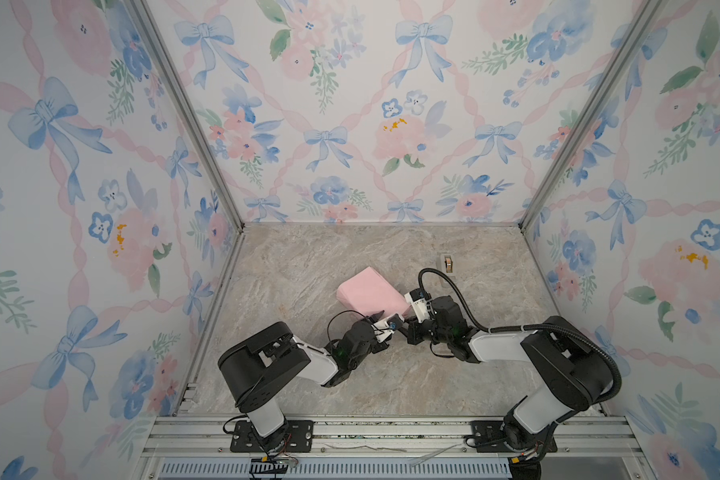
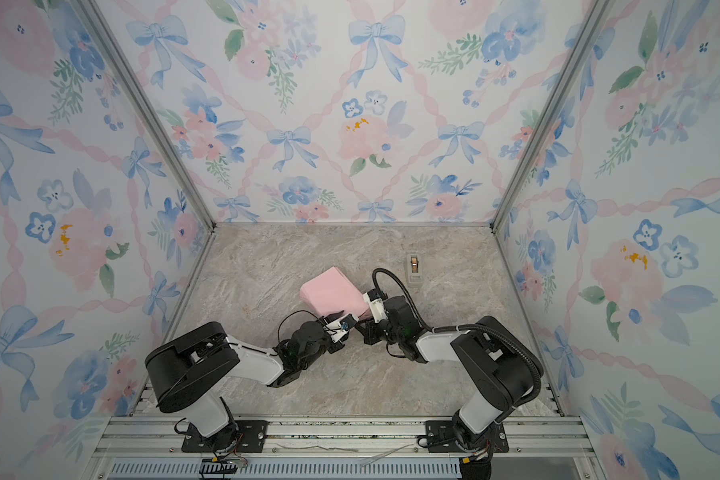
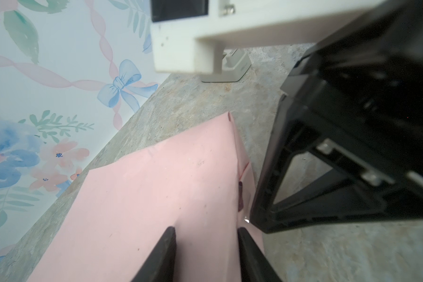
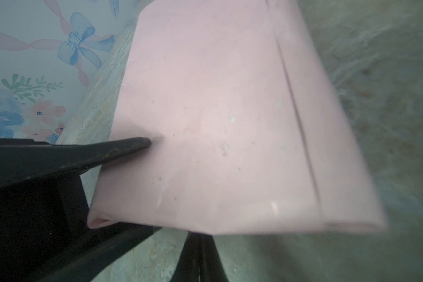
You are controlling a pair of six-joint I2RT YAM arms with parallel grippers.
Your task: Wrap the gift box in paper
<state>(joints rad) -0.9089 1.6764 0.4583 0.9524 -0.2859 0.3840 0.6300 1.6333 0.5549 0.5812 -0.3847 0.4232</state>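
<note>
Robot arms are working on a gift box hidden inside pink paper (image 1: 368, 293).
The paper is lying folded around the box mid-way across the table (image 1: 308, 374); its ends are apparently awaiting folding and tape. The left gripper (image 3: 205, 230) is clamping the paper's near end, the right gripper (image 4: 199, 246) sitting pinched together beside it. A tape dispenser (image 2: 415, 280) is holding its roll (image 2: 413, 262) nearby.

The left arm (image 1: 312, 363) and right arm (image 1: 495, 347) stretched low toward the pink paper (image 1: 366, 291) from its near side, the left gripper (image 3: 206, 234) clamped on the paper's end, the right gripper (image 4: 198, 241) pinched closed, tips at the paper's edge beside it.
</note>
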